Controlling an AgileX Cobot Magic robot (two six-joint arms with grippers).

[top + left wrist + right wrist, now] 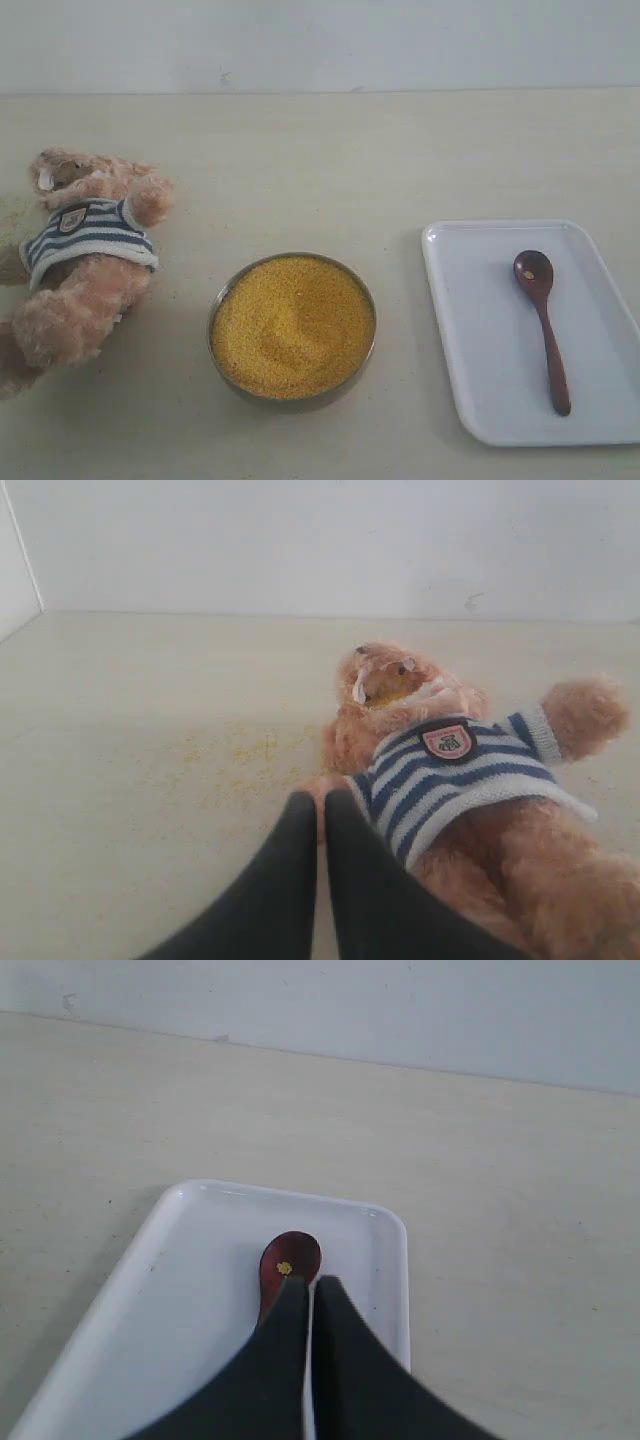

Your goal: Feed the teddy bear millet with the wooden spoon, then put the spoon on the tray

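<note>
We see the wooden spoon lying on the tray, at three o'clock from the millet. The teddy bear lies on the bench at nine o'clock. Our left claw and right claw are clenched, holding nothing.

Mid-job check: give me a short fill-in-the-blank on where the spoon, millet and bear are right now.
1. The wooden spoon lies flat on the ____, to the right of the millet.
2. The millet is heaped in a round metal ____ that stands between the bear and the spoon.
3. The teddy bear lies at the left in a shirt striped blue and ____.

Missing words: tray; bowl; white.
</note>
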